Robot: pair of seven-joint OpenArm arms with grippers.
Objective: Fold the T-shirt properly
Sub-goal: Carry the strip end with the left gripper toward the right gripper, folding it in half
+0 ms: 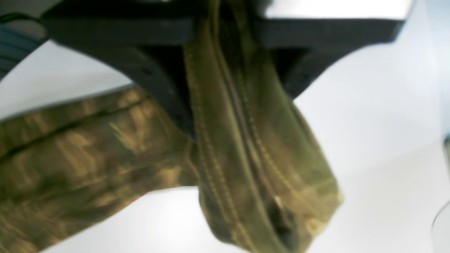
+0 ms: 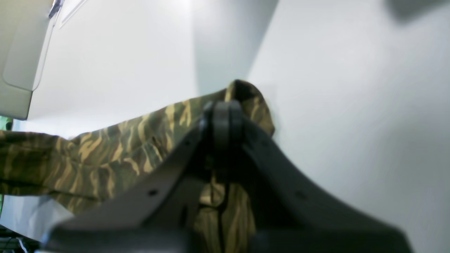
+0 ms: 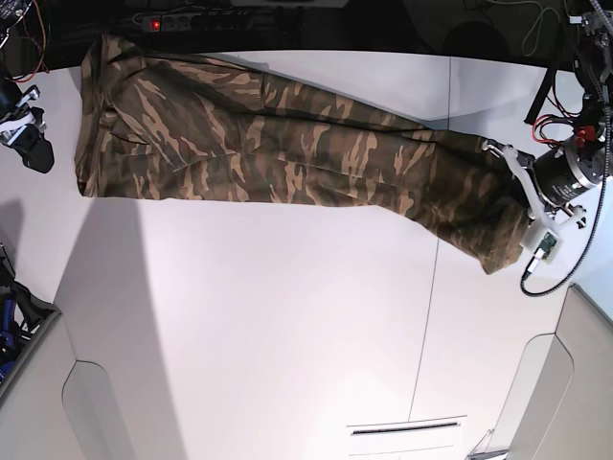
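The camouflage T-shirt (image 3: 287, 134) lies stretched in a long band across the far part of the white table (image 3: 287, 316), from far left to right. My left gripper (image 3: 510, 192) is shut on the shirt's right end. In the left wrist view its black fingers (image 1: 165, 80) clamp a bunched, stitched hem (image 1: 246, 140) that hangs down past them. My right gripper (image 2: 225, 119) is shut but empty, near the shirt's other end. Cloth (image 2: 116, 154) lies beyond the fingertips and trails to the left. In the base view that gripper is mostly out of frame at the far left.
A black power strip with a red light (image 3: 158, 21) lies along the table's far edge. Cables (image 3: 575, 86) hang by the left arm. Grey panels sit at the near corners (image 3: 565, 383) (image 3: 57, 402). A seam (image 3: 431, 287) runs across the table.
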